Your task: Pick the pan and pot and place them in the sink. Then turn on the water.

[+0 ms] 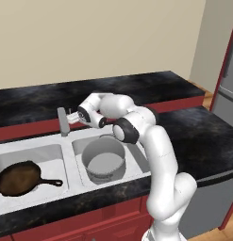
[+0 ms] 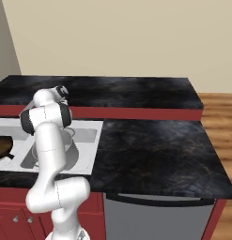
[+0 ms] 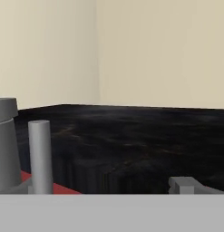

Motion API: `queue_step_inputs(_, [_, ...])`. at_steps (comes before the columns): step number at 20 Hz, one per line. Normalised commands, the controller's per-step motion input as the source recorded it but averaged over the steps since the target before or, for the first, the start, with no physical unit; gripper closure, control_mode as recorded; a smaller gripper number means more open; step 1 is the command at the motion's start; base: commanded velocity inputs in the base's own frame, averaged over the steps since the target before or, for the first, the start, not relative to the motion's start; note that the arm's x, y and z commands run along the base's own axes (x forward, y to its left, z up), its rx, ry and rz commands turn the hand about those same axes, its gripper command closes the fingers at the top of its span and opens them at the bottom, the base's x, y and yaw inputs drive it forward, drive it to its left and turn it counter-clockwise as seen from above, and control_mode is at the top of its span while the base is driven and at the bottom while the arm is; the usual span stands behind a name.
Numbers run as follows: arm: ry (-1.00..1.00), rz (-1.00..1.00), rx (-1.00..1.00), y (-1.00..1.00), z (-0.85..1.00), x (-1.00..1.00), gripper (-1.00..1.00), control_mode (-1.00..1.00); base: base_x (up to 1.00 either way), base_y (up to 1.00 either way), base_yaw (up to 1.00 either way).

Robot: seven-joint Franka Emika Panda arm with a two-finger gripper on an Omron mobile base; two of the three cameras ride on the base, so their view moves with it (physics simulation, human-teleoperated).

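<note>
Grey faucet (image 1: 63, 121) just beside end effector (image 1: 72, 117)

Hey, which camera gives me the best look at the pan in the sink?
The left base view: the whole pan lies in the sink's left basin, handle included. The right base view catches just its edge at the frame border.

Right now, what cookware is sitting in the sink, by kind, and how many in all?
Pans: 1, the pan in the left basin of the sink.
Pots: 1, the pot in the right basin.
Total: 2.
</note>
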Motion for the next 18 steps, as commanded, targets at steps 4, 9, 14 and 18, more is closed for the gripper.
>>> queue_step_inputs(4, [0.00,-0.01,0.00,-0.40,0.00,0.11,-1.00,-1.00,0.00,0.00,0.00])
queue_step_inputs(9, [0.00,-0.01,0.03,-0.39,0.00,0.08,-1.00,-1.00,0.00,0.00,0.00])
queue_step_inputs(14, [0.00,0.00,0.01,-0.23,0.00,0.18,-1.00,-1.00,0.00,0.00,0.00])
queue_step_inputs(18, [0.00,0.00,0.01,-0.21,0.00,0.14,-1.00,-1.00,0.00,0.00,0.00])
